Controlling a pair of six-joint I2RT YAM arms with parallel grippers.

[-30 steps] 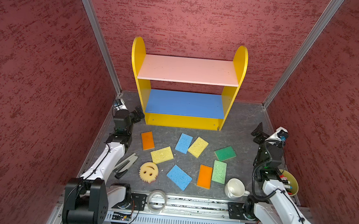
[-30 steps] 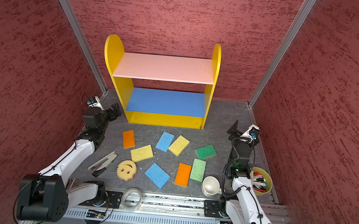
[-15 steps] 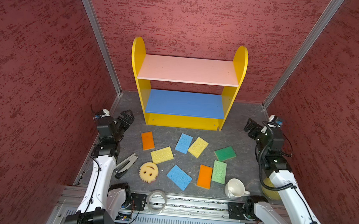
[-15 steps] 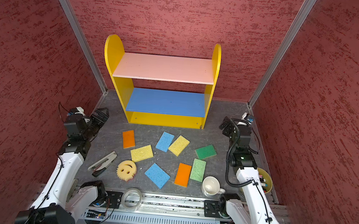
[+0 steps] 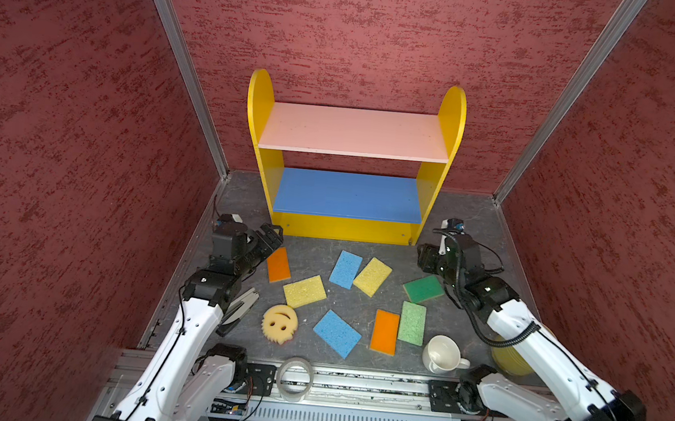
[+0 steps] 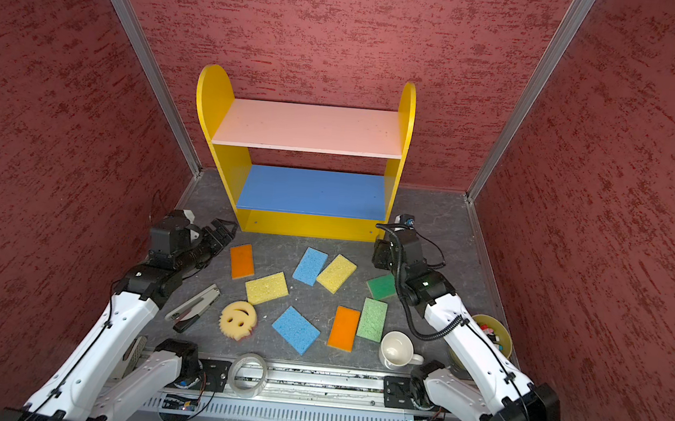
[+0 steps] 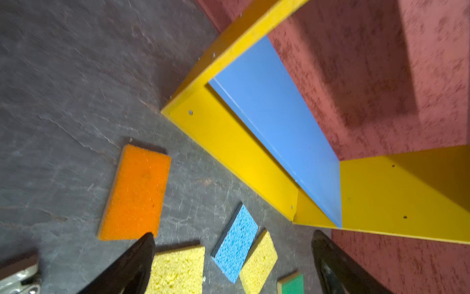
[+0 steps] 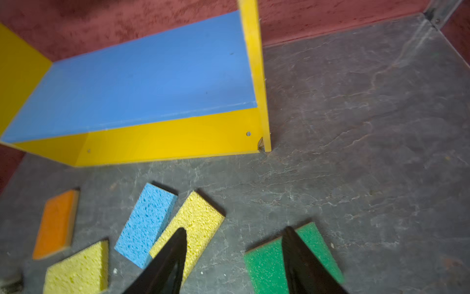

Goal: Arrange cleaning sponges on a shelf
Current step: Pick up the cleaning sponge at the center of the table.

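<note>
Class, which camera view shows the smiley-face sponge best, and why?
The top views: both show the smiley-face sponge whole, face up, with nothing covering it. Neither the left wrist view nor the right wrist view shows it at all.

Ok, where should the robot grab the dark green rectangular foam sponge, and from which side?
Pinch the dark green rectangular foam sponge across its short width at mid-length, one finger on each long edge, coming straight down. It lies flat on the grey table with bare surface beside both long edges there. It sits skewed, so the closing right gripper probably needs a wrist turn.
</note>
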